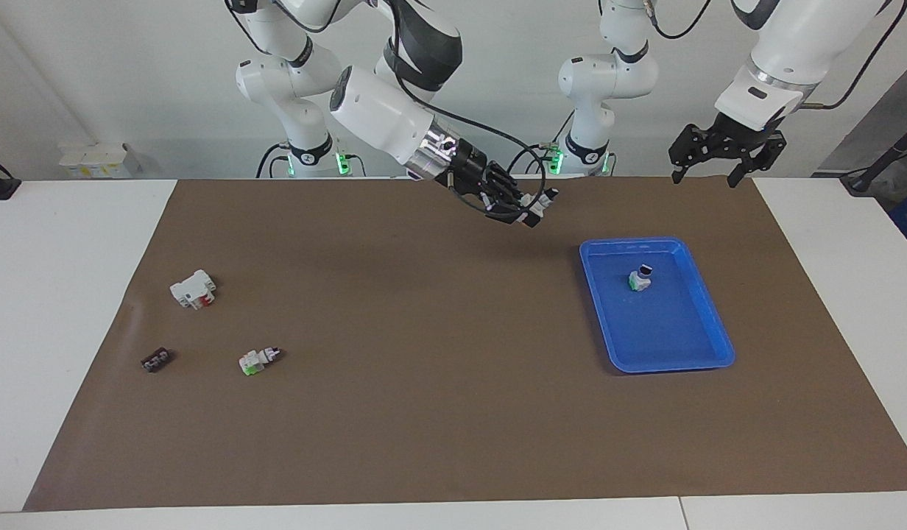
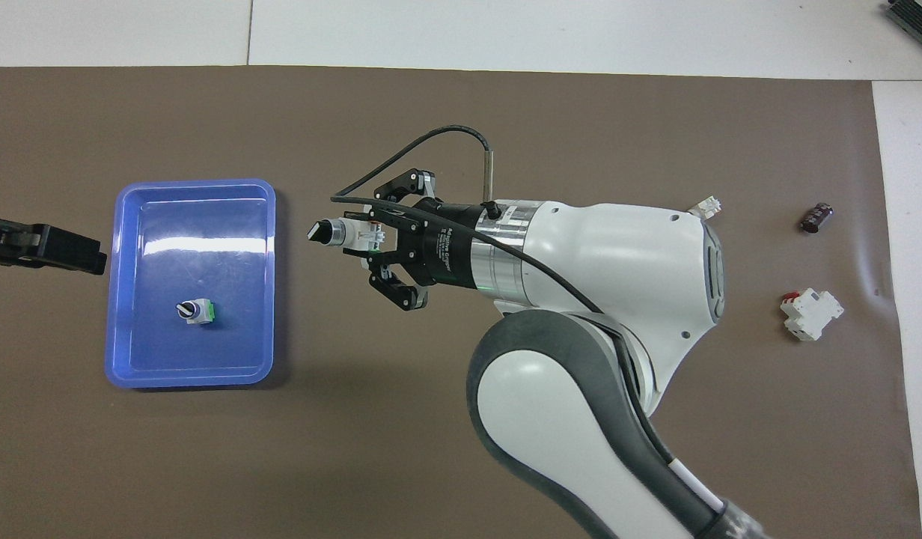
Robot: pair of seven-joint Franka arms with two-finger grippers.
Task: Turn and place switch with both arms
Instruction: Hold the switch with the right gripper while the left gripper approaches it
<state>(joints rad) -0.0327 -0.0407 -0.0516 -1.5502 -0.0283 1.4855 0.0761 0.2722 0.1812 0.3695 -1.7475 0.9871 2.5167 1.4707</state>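
My right gripper [image 1: 531, 210] is shut on the switch [image 1: 543, 199] and holds it in the air over the brown mat, beside the blue tray [image 1: 587, 283]. The switch lies level, its black knob tip pointing toward the tray. In the overhead view the switch [image 2: 341, 231] sticks out of the right gripper [image 2: 371, 241], a short way from the tray's rim [image 2: 270, 299]. My left gripper [image 1: 707, 177] is open and empty, raised over the mat's edge near the tray's corner; only its tip [image 2: 57, 253] shows in the overhead view.
A white switch with a green base [image 1: 640, 279] stands in the tray. Toward the right arm's end lie another green-based switch [image 1: 258, 360], a white block with a red part [image 1: 193, 288] and a small dark part [image 1: 156, 360].
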